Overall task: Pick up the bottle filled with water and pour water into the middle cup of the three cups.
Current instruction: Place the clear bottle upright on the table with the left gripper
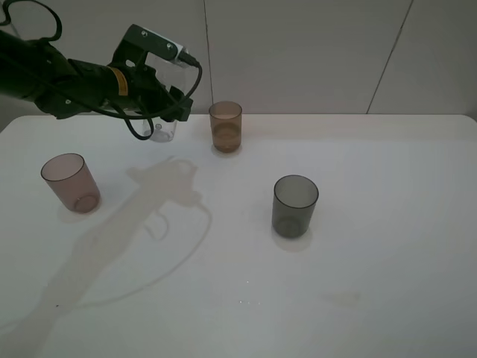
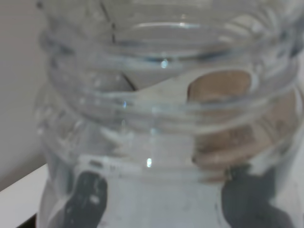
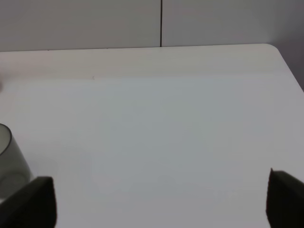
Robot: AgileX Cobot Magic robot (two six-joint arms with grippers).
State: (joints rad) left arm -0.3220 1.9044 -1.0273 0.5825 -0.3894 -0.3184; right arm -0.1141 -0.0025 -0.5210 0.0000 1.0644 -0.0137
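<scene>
The clear bottle [image 1: 161, 131] is at the back left of the white table [image 1: 358, 246], just left of the amber-brown middle cup [image 1: 225, 127]. My left gripper [image 1: 167, 110] is closed around the bottle's upper body. In the left wrist view the bottle [image 2: 161, 118] fills the frame, with dark fingertips [image 2: 88, 199] on either side of it and the amber cup [image 2: 223, 88] showing through it. The pinkish-mauve cup [image 1: 69, 182] stands at the left and the dark smoky-grey cup [image 1: 294, 205] at the centre right. My right gripper [image 3: 159, 199] is open and empty.
The grey cup's edge shows in the right wrist view [image 3: 9, 161], beside the right gripper's left finger. A pale wall [image 1: 313, 52] runs behind the table's far edge. The left arm's cable [image 1: 190, 97] loops near the amber cup.
</scene>
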